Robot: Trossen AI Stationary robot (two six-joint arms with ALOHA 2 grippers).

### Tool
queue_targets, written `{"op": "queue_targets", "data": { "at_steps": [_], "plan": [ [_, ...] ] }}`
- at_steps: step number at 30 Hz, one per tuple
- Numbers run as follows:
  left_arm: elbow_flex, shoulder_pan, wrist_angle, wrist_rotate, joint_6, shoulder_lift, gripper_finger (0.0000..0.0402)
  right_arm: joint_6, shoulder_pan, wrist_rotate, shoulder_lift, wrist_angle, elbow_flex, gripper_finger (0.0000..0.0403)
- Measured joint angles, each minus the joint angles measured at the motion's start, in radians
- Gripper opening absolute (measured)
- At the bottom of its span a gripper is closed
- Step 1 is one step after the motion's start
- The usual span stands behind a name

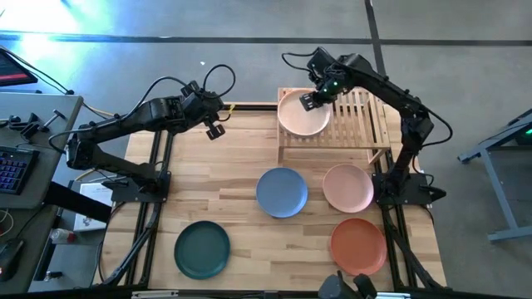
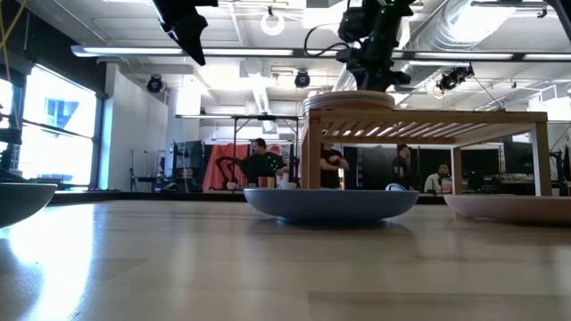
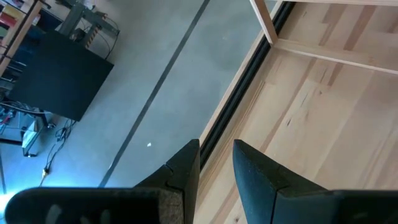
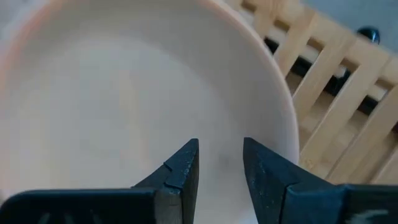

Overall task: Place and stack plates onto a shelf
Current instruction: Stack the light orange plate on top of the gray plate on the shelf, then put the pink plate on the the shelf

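Pale plate (image 1: 302,115): lies on the shelf's (image 1: 368,124) left end.
Right gripper (image 1: 307,100): just above it, fingers apart, empty.
Left gripper (image 1: 214,130): open, idle, far-left.
Blue plate (image 1: 282,192): nearest remaining plate, roughly between both arms.

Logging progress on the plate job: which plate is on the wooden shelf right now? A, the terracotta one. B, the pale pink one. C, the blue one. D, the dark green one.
B: the pale pink plate lies on the shelf; the others sit on the table.

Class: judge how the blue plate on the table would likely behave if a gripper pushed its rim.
The blue plate looks rigid, so it should probably slide whole. Sitting flat and shallow, it seems unlikely to tip. Its matte surface may grip the wooden table slightly.
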Motion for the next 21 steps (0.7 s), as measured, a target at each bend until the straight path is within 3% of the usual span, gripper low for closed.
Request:
{"op": "queue_targets", "data": {
  "at_steps": [6,13,21],
  "plan": [
    [0.0,0.0,0.0,0.0,0.0,0.0,0.0086,-0.02,0.008,-0.016,0.0,-0.019,0.106,0.0103],
    [0.0,0.0,-0.018,0.03,-0.037,0.0,0.0086,-0.085,0.058,-0.133,-0.001,-0.131,0.207,0.0103],
    [-0.042,0.0,-0.135,0.055,-0.154,0.001,0.0086,-0.072,0.233,-0.13,-0.012,-0.255,0.145,0.0103]
  ]
}}
